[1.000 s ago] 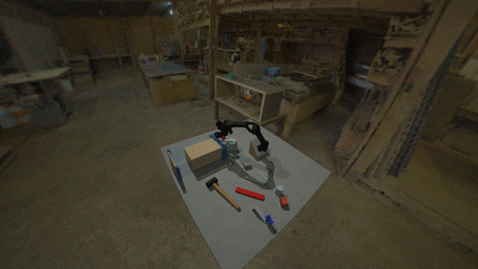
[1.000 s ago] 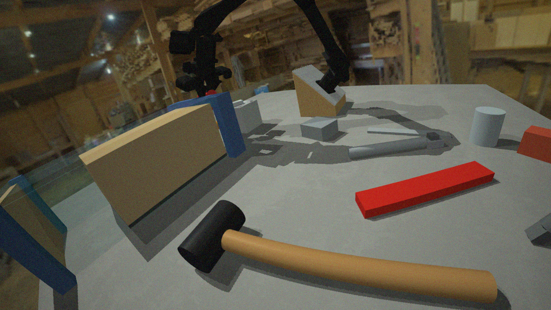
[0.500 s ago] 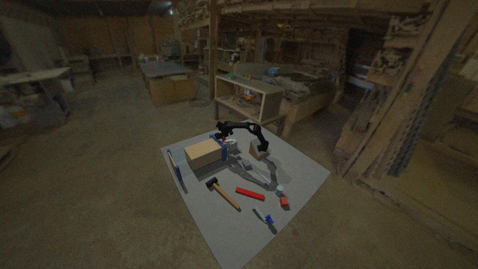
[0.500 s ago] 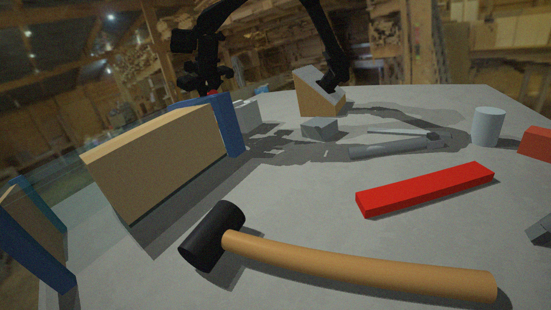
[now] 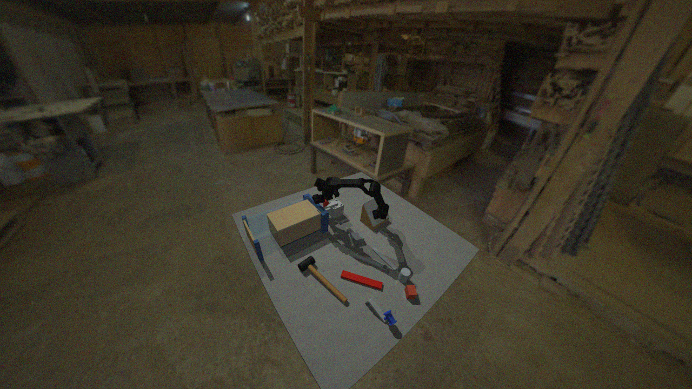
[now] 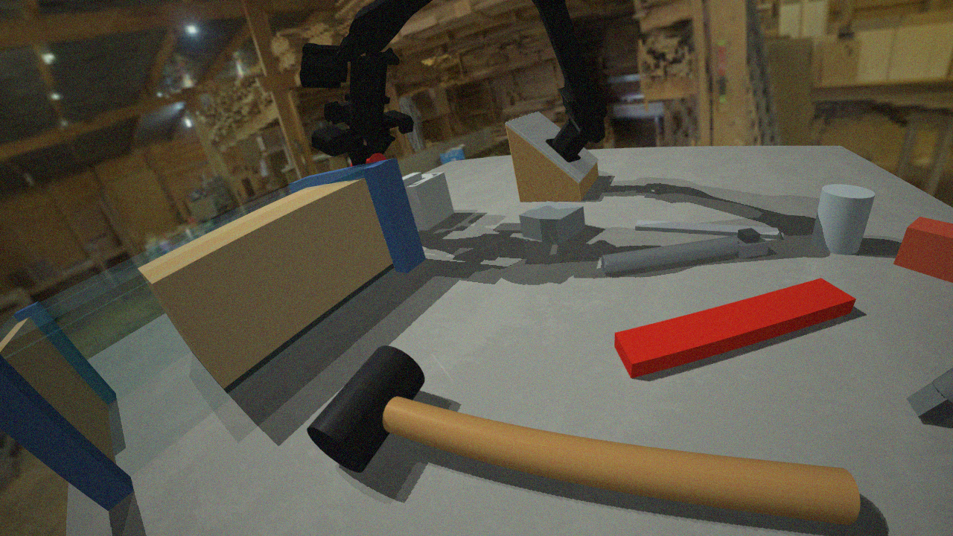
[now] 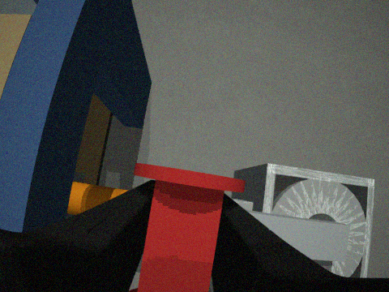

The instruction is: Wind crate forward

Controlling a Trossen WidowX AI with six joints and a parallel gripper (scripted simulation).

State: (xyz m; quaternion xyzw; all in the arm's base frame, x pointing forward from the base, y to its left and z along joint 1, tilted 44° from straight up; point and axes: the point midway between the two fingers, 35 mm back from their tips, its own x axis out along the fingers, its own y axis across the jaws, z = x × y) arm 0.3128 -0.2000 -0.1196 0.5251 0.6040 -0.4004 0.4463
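Note:
My gripper (image 7: 185,195) is shut on the red knob (image 7: 182,251) (image 5: 326,203) (image 6: 377,158) of the winch handle. The handle's grey arm (image 7: 300,233) reaches over the grey winch (image 5: 334,210) (image 6: 432,199) (image 7: 250,182); its key and the hole are hidden. The tan crate (image 5: 295,217) (image 6: 266,286) sits flat behind the blue steel frame (image 5: 324,222) (image 6: 393,219) (image 7: 49,101). Its front is close to the frame; I cannot tell whether they touch. An orange roller-like part (image 7: 97,198) shows beside the frame in the wrist view.
A black-headed mallet (image 5: 328,283) (image 6: 599,452), red bar (image 5: 361,279) (image 6: 732,326) and blue-ended tool (image 5: 390,317) lie on the bench. A grey block (image 6: 552,223), grey rod tool (image 6: 673,254), pale cylinder (image 5: 405,274) (image 6: 844,219) and orange-red block (image 5: 410,292) (image 6: 929,246) are also there.

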